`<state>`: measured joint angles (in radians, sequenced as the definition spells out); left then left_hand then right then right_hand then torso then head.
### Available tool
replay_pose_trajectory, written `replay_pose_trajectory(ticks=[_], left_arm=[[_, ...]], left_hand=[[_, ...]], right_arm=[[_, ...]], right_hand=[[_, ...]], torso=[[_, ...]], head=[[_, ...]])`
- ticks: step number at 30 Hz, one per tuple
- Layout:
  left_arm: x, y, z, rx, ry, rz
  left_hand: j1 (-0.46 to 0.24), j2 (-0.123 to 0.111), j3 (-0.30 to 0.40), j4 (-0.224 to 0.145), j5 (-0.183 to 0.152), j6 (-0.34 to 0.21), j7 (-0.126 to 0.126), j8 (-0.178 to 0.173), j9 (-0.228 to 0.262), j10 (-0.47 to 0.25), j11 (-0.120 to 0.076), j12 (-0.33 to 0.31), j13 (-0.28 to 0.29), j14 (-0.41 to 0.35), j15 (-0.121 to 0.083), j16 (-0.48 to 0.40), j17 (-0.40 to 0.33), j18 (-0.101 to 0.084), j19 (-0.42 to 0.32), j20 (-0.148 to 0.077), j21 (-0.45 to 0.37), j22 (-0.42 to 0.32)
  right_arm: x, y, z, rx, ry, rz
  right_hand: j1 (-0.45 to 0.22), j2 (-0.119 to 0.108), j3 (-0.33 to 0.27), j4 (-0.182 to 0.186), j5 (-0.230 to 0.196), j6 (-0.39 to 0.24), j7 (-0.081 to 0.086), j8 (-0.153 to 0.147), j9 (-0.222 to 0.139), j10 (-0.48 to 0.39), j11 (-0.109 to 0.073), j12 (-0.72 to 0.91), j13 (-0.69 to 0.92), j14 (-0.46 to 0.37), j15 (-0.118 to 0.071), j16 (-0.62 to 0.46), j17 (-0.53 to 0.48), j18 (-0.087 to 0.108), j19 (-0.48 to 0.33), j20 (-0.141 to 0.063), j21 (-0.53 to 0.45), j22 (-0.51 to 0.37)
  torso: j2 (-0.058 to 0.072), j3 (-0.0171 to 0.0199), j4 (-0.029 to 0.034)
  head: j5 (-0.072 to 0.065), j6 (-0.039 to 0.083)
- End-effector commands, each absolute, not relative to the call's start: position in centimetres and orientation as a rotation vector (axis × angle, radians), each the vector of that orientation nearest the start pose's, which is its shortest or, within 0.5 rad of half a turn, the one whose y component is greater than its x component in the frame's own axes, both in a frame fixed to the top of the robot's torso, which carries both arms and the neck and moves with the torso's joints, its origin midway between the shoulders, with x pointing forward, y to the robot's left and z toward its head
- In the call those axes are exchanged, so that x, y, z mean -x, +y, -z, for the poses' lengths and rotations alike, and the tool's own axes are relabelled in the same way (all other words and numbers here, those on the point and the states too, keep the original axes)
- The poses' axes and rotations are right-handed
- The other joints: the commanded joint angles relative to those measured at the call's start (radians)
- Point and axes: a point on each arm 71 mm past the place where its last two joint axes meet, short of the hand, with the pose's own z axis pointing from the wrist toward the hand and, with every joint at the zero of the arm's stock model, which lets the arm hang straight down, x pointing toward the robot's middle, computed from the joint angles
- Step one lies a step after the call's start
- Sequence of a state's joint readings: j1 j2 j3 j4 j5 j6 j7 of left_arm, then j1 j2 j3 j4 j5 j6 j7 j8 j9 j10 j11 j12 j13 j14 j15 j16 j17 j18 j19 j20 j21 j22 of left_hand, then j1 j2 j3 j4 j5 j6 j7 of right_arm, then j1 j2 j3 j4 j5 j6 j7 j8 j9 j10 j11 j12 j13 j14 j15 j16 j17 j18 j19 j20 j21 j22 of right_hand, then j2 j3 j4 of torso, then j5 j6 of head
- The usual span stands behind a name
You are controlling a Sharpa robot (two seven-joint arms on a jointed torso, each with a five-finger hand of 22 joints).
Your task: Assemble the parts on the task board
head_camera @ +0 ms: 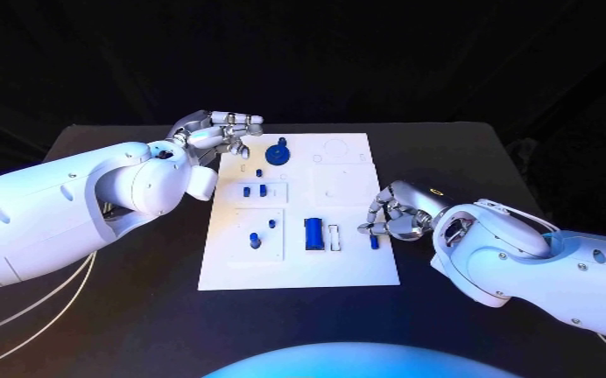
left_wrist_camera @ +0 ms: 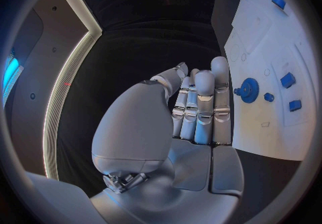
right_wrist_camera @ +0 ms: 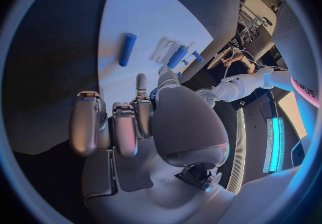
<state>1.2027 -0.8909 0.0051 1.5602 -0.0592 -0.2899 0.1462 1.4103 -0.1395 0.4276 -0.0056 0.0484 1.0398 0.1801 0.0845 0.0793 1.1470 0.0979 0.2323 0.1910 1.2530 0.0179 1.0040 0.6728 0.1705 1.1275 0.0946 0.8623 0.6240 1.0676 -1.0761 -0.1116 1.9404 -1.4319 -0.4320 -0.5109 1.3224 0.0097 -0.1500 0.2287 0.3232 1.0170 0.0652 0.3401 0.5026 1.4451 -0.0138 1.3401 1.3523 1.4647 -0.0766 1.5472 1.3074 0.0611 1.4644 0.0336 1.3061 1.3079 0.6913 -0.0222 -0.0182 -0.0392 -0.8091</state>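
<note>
Black table (head_camera: 126, 308), blue part (head_camera: 374, 240) under right robot hand (head_camera: 394, 213) (board's edge)

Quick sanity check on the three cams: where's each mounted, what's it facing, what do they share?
Head view: on the robot's head, looking down at the white rectangular task board; left hand and right hand both show.
Left wrist view: behind the left hand, facing the board's edge and the blue toothed gear.
Right wrist view: behind the right hand, facing the board and a blue cylindrical part.
Shared: the board in all three; the gear in head and left wrist views.
</note>
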Motion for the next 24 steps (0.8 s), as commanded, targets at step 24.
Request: replay_pose_trajectory(ticks=[24], left_arm=[[-48.6, 21.7, 17.2, 1.162, 1.623, 1.454]], left_hand=[[-0.009, 0.000, -0.005, 0.001, 0.003, -0.006, -0.002, 0.004, -0.001, -0.009, 0.000, 0.006, 0.002, -0.005, -0.001, 0.005, -0.001, 0.014, 0.000, 0.008, -0.005, -0.002]], right_arm=[[-36.9, -22.5, 25.1, -0.102, 1.895, -0.387]], right_hand=[[-0.011, -0.002, -0.030, 0.031, 0.033, 0.034, -0.004, -0.021, -0.011, 0.004, 0.002, -0.003, 0.034, 0.095, 0.003, 0.001, 0.214, -0.014, 0.036, 0.003, 0.004, 0.200]], torso=[[0.002, 0.0016, -0.0091]], head=[[-0.006, -0.004]])
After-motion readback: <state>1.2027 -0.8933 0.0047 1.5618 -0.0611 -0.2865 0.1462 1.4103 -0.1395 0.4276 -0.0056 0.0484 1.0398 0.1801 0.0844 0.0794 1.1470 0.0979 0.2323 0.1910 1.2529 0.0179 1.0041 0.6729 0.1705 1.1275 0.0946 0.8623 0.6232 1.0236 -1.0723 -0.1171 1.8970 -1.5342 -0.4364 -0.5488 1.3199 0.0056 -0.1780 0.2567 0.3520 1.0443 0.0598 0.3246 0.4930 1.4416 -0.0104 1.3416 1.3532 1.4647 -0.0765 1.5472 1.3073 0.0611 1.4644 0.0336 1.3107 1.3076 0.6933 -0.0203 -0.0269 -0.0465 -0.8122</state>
